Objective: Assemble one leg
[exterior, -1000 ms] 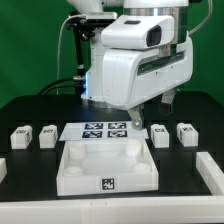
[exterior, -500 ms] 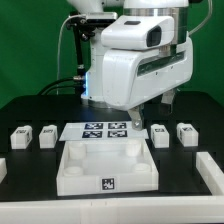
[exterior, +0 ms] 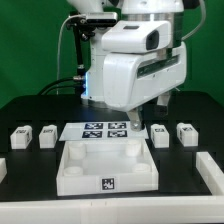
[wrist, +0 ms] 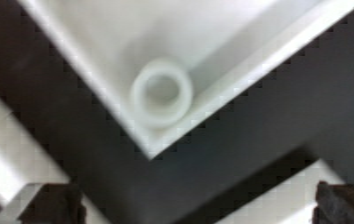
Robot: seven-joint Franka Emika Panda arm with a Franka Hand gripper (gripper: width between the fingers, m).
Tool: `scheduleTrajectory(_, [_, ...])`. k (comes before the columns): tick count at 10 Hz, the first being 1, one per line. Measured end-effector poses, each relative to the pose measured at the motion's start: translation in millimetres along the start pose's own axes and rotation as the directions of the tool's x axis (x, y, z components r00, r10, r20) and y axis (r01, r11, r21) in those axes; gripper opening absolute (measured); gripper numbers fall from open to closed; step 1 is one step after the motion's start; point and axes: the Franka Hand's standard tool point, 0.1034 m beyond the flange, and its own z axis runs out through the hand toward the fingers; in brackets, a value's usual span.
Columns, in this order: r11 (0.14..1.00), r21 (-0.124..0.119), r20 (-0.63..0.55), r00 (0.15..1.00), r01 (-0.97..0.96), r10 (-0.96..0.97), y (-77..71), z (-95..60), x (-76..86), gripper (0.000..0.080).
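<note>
arm (exterior: 135, 70) shifted; fingers (wrist: 46, 203) spread wide, empty.

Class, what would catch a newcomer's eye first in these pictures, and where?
The bulky white robot arm fills the middle of the exterior view, above the marker board. In front sits a large white square tray, with two small tagged legs on the exterior view's left and two on its right. The wrist view shows a tray corner with a round hole, close up.
</note>
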Motion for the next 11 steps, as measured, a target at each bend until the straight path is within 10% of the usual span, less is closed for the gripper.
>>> scheduleTrajectory(4, [0.862,-0.014,-0.014,0.862,0.506,-0.506,-55.6,43.2,-82.2,0.065])
scheduleTrajectory(8, [0.869,-0.001,-0.039,0.868,0.495,-0.495,-58.8,90.3,-95.6,0.065])
scheduleTrajectory(11, [0.871,0.002,-0.04,0.87,0.492,-0.491,-58.3,92.2,-96.4,0.061])
